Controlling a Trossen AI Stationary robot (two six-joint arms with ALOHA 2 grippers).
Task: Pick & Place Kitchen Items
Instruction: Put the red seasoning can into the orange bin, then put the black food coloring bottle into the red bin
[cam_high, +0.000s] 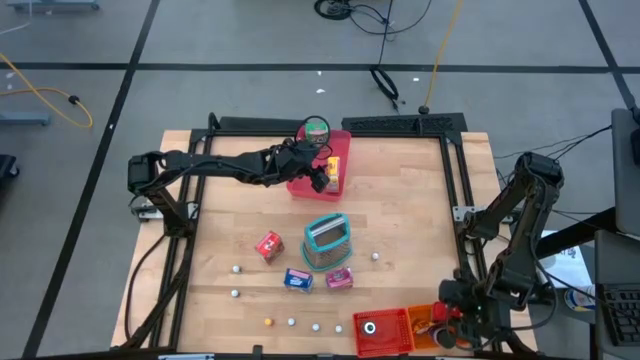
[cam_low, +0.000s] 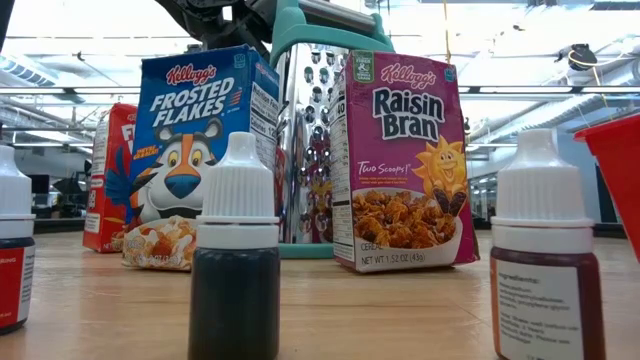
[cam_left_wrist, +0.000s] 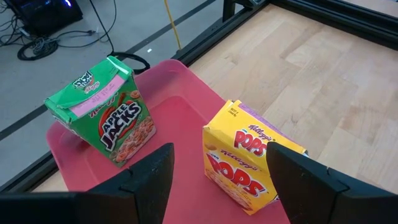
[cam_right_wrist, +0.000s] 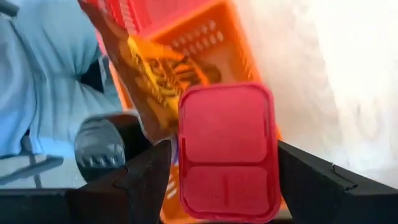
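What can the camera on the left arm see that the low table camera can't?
Only the left wrist view shows the Apple Jacks box and the Pops box standing on the pink tray, with the left claw open above them. Only the low view shows the Frosted Flakes box, Raisin Bran box, grater and dropper bottles. Both show the wooden table.

Apple Jacks box (cam_left_wrist: 112, 112), Pops box (cam_left_wrist: 245, 162), pink tray (cam_left_wrist: 180, 118)
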